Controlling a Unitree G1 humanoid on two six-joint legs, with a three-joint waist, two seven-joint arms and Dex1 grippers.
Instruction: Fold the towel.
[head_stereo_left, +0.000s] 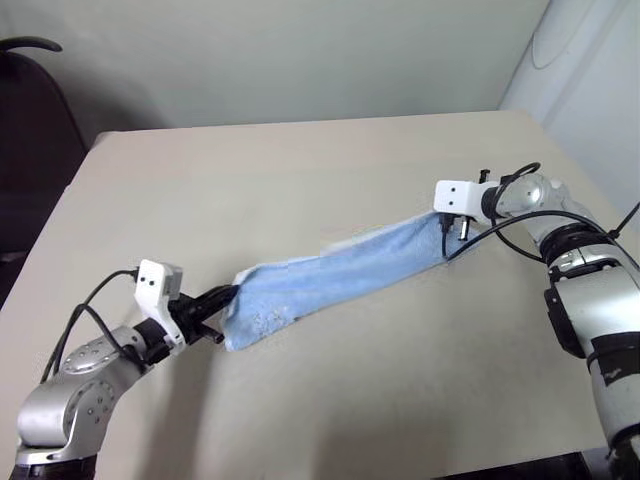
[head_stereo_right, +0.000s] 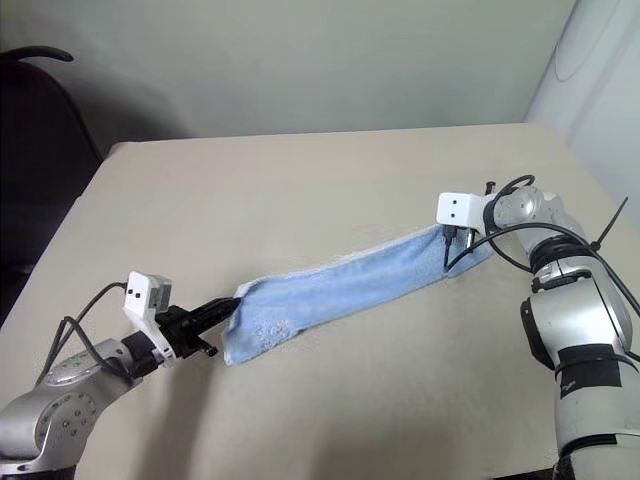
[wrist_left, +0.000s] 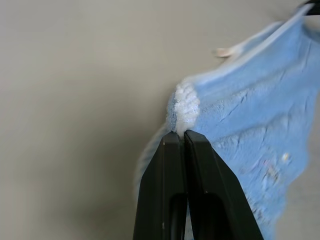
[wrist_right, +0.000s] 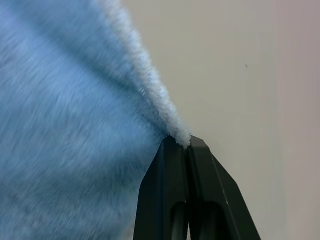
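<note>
The light blue towel hangs stretched in a long band between my two grippers, slightly above the beige table. My left gripper is shut on the near-left end; in the left wrist view its black fingers pinch the white stitched edge of the towel. My right gripper is shut on the far-right end; in the right wrist view its fingers clamp the towel by its fluffy white edging.
The table's far edge meets a pale wall. A dark chair stands off the table's left side. A white panel stands beyond the right corner. Open tabletop lies all around the towel.
</note>
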